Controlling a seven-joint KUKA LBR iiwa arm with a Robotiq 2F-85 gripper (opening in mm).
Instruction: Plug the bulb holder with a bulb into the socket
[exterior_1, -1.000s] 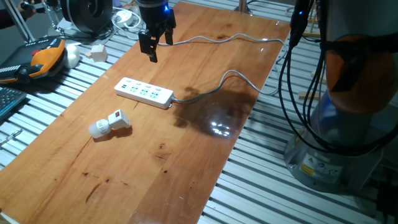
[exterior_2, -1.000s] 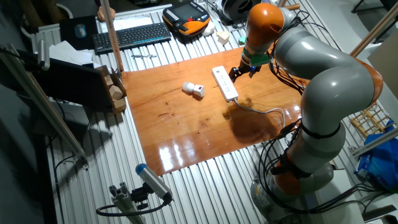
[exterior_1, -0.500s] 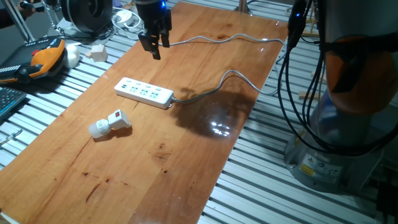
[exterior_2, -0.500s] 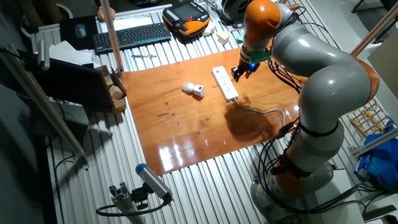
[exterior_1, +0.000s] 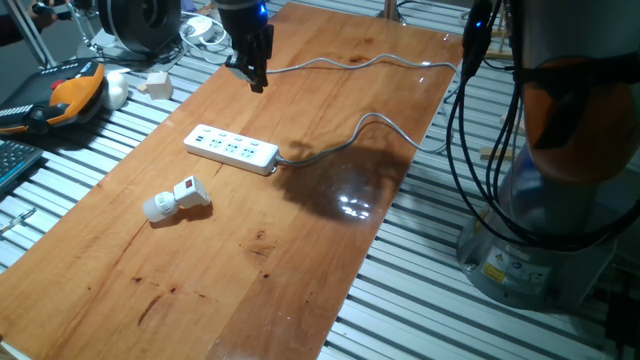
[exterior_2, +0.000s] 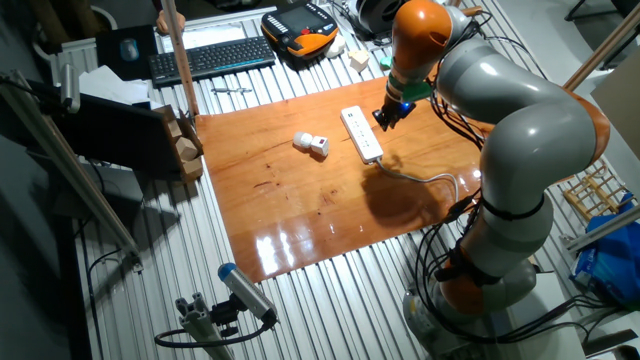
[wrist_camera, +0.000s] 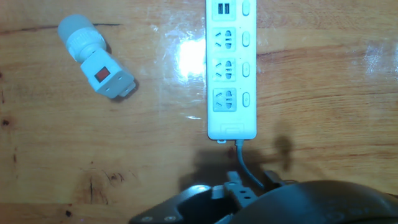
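Note:
The bulb holder (exterior_1: 183, 195) lies on its side on the wooden table, red switch up, with the bulb (exterior_1: 155, 209) at its left end. It also shows in the other fixed view (exterior_2: 315, 145) and in the hand view (wrist_camera: 106, 74), where the bulb (wrist_camera: 74, 31) points to the upper left. The socket (exterior_1: 232, 149) (exterior_2: 361, 134) (wrist_camera: 230, 68) lies flat beyond it, its grey cable (exterior_1: 370, 125) trailing right. My gripper (exterior_1: 255, 78) (exterior_2: 383, 119) hangs in the air above the table past the socket's cable end, empty, fingers nearly shut. Its fingers show at the bottom of the hand view.
An orange teach pendant (exterior_1: 70, 92), a white block (exterior_1: 157, 85) and a keyboard (exterior_2: 210, 58) lie on the slatted bench beside the table. A second grey cable (exterior_1: 360, 62) crosses the far end of the table. The robot base (exterior_1: 560, 200) stands to the right.
The gripper has nearly closed its fingers. The holder and the socket have not moved.

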